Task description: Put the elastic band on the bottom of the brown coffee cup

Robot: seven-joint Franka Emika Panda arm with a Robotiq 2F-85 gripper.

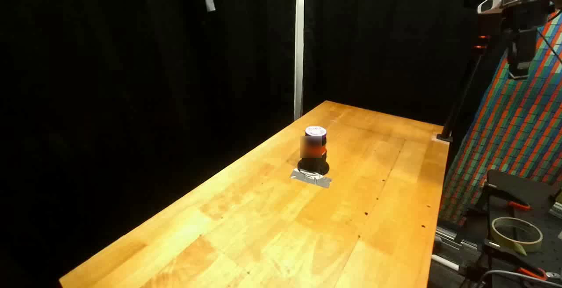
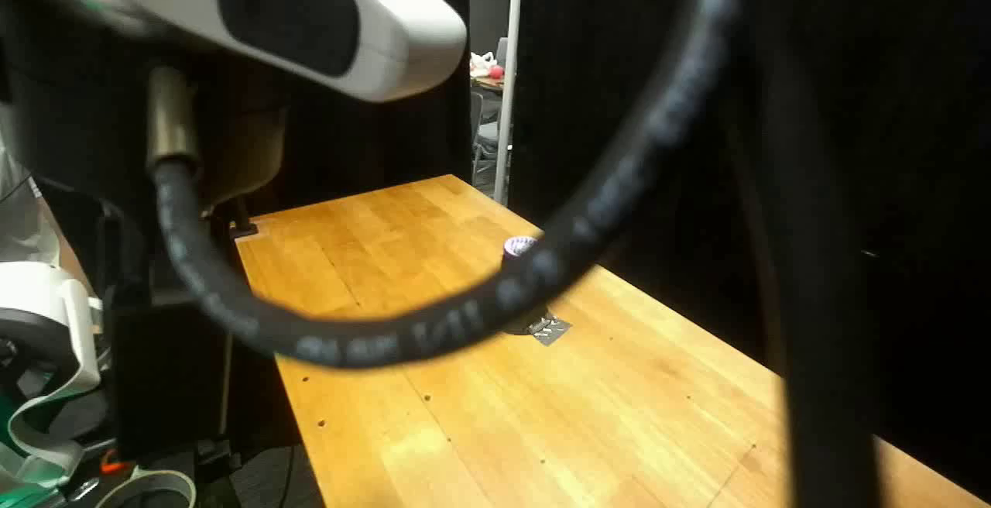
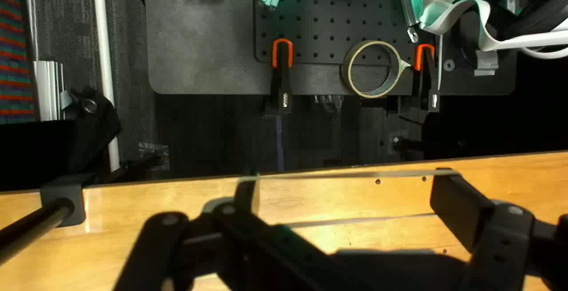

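Observation:
The brown coffee cup (image 1: 317, 152) is a small dark cylinder with an orange-red stripe and a printed white top. It stands upright on the wooden table, and part of it is blurred in that exterior view. In an exterior view a cable hides most of the cup; its top (image 2: 520, 245) shows. My gripper (image 3: 348, 193) is open. The elastic band (image 3: 374, 174) is a pale loop stretched around both fingers, with two strands across the gap. In an exterior view my gripper (image 1: 519, 75) hangs high beyond the table's side edge, well away from the cup.
Grey tape (image 1: 311, 178) lies at the cup's base on the wooden table (image 1: 272, 235). A black pole (image 3: 37, 229) is clamped to the table's corner. A dark side table (image 3: 199, 60) holds a tape roll (image 3: 348, 69) and orange-black clamps (image 3: 282, 56).

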